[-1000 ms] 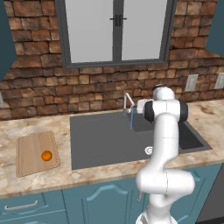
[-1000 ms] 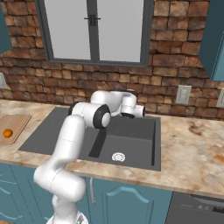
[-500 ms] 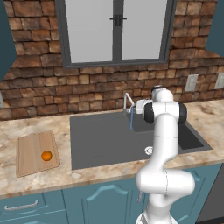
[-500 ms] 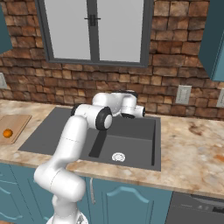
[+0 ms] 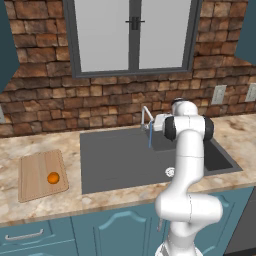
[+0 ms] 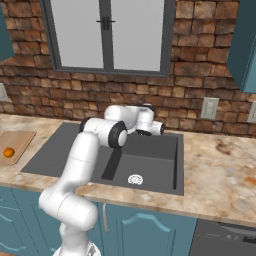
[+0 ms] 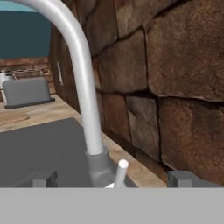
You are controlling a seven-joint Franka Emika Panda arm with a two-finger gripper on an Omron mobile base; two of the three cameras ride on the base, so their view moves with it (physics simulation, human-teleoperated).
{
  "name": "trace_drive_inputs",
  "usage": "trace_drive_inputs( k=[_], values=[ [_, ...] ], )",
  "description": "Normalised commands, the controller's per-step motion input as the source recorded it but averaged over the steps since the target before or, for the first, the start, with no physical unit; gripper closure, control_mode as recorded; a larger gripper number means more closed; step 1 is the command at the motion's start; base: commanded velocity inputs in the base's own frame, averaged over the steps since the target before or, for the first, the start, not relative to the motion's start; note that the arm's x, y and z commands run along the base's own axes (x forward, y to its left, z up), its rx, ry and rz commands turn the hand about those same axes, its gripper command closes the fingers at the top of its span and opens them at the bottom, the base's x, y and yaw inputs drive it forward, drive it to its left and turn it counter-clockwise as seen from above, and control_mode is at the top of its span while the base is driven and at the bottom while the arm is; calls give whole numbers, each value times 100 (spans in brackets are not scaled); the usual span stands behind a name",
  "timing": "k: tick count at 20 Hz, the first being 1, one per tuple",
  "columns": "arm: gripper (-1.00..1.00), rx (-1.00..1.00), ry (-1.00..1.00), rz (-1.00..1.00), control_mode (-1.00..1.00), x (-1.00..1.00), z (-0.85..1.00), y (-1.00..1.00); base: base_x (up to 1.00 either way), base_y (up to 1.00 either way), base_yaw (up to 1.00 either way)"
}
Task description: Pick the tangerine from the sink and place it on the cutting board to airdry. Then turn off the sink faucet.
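The tangerine (image 5: 53,177) lies on the wooden cutting board (image 5: 40,167) on the counter left of the sink (image 5: 115,160); the right base view has the same tangerine (image 6: 8,152) and cutting board (image 6: 20,140) at its far left. The sink faucet (image 5: 146,115) stands at the basin's back rim, with a thin blue stream (image 5: 150,137) running from its spout. My gripper (image 5: 156,122) is level with the faucet, just to its right. In the hand view my gripper (image 7: 111,180) is open, with the faucet's base (image 7: 100,162) and small lever (image 7: 120,170) between its fingertips (image 7: 181,178).
A round white drain (image 5: 170,172) sits at the sink's front right. The brick wall (image 7: 175,78) rises close behind the faucet. A grey toaster (image 7: 26,92) stands on the far counter. Wall outlets (image 5: 218,93) hang right of the sink.
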Motion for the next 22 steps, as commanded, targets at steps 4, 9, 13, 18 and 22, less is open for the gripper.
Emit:
trace_drive_inputs(
  k=[4,9,13,18,22],
  values=[
    [-100,4,-2,4,-100,25,0,8,0,0,0],
    [-100,11,-5,18,-100,27,9,23,0,0,0],
    [-100,17,-3,33,-100,32,16,19,0,0,0],
    [-100,16,0,40,-100,32,19,44,0,0,0],
    [-100,5,0,35,-100,32,25,78,0,0,0]
  ],
)
